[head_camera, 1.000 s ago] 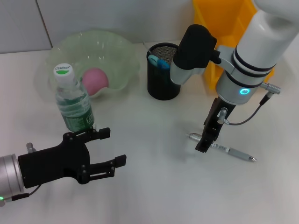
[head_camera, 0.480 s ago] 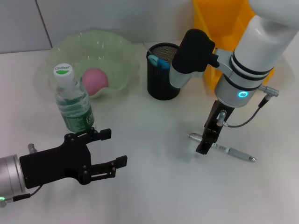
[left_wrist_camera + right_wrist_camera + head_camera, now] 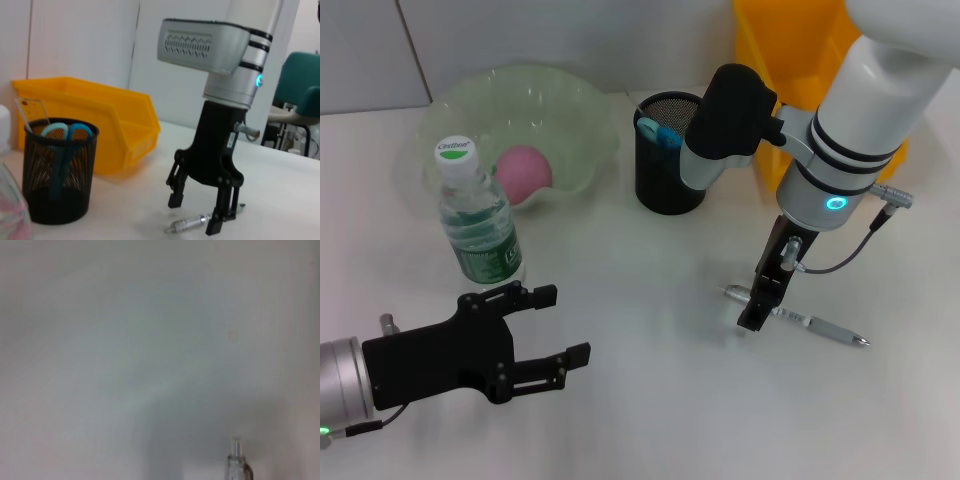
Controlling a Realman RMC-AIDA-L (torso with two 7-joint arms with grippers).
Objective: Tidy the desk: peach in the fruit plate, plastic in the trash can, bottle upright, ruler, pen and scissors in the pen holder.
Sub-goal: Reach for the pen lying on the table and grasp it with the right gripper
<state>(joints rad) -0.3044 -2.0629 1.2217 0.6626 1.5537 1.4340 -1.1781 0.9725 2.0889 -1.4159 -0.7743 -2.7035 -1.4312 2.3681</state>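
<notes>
I have the right gripper [image 3: 757, 305] spread wide astride the pen [image 3: 798, 321]; closing comes next, I judge.

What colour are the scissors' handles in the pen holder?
Light blue scissors handles, clearest in the left wrist view.

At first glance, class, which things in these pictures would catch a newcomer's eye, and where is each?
The right gripper stands open, straddling the silver pen lying on the white table. Behind it sit the black mesh pen holder with blue scissors and a yellow bin. On the left, the water bottle stands upright before the green plate holding the pink peach.
</notes>
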